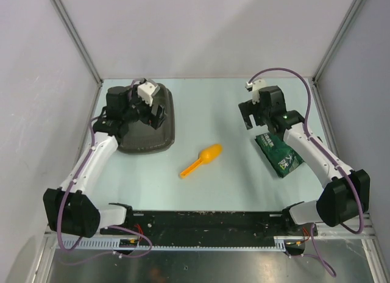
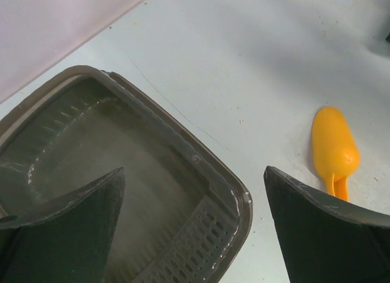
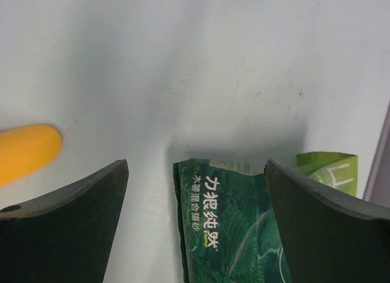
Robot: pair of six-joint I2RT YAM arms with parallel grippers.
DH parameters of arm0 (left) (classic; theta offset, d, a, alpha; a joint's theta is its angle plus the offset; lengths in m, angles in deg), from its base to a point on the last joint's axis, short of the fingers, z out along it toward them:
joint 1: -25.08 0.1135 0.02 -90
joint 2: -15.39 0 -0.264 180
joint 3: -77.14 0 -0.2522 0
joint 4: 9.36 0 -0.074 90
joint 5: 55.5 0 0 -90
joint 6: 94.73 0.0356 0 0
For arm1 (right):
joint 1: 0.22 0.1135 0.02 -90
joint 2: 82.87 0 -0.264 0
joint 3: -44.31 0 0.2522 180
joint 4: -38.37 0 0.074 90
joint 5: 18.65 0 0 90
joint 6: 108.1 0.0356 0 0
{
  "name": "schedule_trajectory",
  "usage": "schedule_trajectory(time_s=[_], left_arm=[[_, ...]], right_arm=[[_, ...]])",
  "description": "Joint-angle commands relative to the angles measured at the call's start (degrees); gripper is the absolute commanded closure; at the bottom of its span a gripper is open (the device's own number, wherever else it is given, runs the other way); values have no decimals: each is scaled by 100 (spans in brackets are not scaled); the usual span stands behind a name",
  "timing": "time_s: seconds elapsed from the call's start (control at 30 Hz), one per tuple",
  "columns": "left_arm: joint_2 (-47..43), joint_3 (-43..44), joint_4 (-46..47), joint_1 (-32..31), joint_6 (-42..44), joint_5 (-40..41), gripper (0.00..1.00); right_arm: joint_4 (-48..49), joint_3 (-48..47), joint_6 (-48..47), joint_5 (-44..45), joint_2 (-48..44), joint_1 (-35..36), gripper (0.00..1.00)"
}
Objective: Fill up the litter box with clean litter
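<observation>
The litter box, a shallow dark brown-grey tray, sits at the back left of the table. Its inside shows only a dull film and a slotted ramp; the clean litter is out of view. My left gripper hovers open over the tray's right corner, holding nothing. A green printed pouch lies flat at the right. My right gripper hangs open well above the table, beyond the pouch's top edge, with the pouch showing between its fingers. An orange scoop lies mid-table.
The scoop lies right of the tray, its bowl left of the right gripper. The pouch's other end is light green. Pale walls with metal posts close off three sides. A black rail runs along the near edge.
</observation>
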Motion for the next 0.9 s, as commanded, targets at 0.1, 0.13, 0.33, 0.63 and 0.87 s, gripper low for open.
schedule_trajectory(time_s=[0.1,0.13,0.33,0.63,0.87], left_arm=[[184,340,62,-69,-245,-529,0],[201,357,62,-96,-281,-555,0],[386,437,45,-658,-89,-283,0],[851,726,18,-1634,-79,53,0],[1247,981,-17,-1828,-457,-659,0]], right_arm=[[-480,-238,-1397,-18,-170,-91,0],[-597,-238,-1533,-12,-161,-82,0],[-791,-273,-1878,252,-354,-310,0],[-2854,-1643,-760,-1013,-346,-2840,7],[-3577,-1284,-1041,-1784,-444,-4280,12]])
